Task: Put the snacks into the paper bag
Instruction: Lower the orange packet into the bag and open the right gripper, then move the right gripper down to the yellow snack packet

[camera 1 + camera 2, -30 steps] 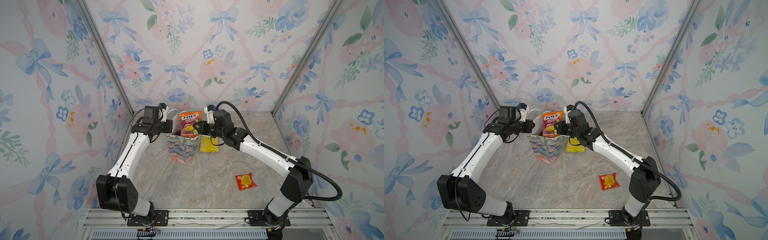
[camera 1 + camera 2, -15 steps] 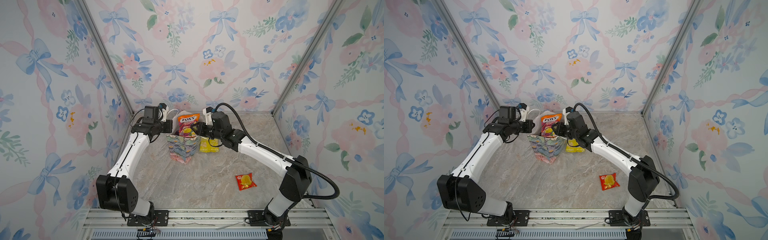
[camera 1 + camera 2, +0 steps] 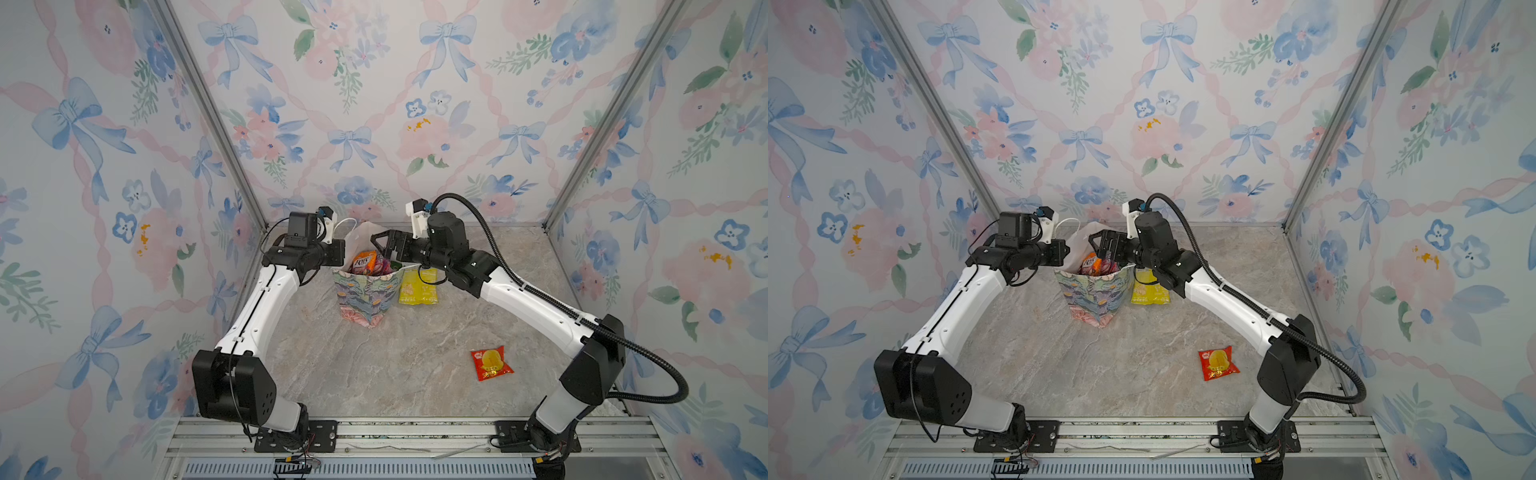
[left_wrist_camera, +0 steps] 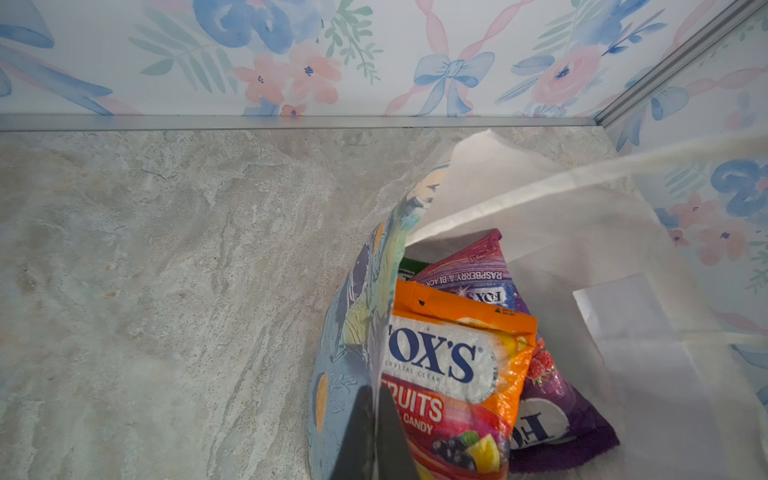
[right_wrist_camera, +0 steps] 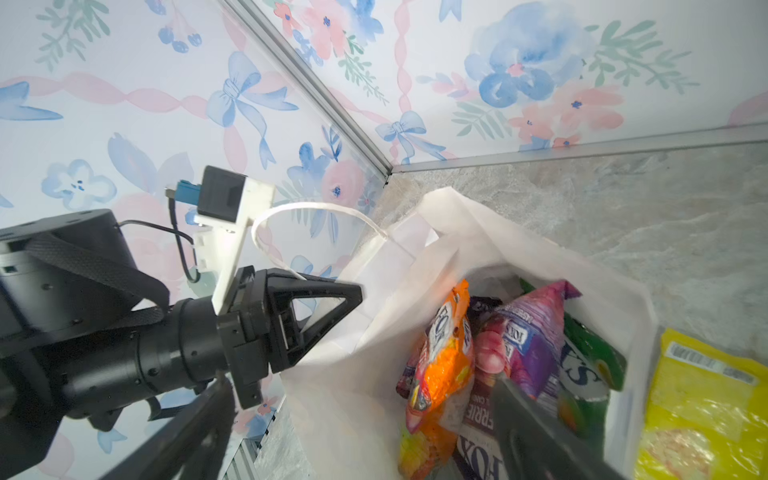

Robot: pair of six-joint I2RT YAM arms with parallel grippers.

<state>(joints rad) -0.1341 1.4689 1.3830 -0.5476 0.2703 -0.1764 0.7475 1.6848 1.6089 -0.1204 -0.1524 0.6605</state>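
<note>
A: Right, the paper bag (image 3: pixel 365 297) stands upright at the far middle of the table (image 3: pixel 395 374), and the left gripper (image 4: pixel 374 395) is clamped on its left rim.

B: The left wrist view gives that pinch close up, with the orange packet (image 4: pixel 453 374) lying inside against a purple packet (image 4: pixel 552 415).

A: The right wrist view adds a green packet (image 5: pixel 590 365) further right in the bag, plus the white cord handle (image 5: pixel 291 208) looping up beside the left arm.

B: And the right gripper (image 3: pixel 380 249)?

A: In both top views it hangs over the bag's mouth, jaws wide apart, nothing between them.

B: Outside the bag, a yellow packet (image 3: pixel 417 286) lies just beside its right side. Only the top views catch the red-yellow packet (image 3: pixel 491 363), well apart at the near right.

A: The tabletop is marbled grey-beige, and the walls (image 3: pixel 374 104) are papered with blue bows and pink flowers.
</note>
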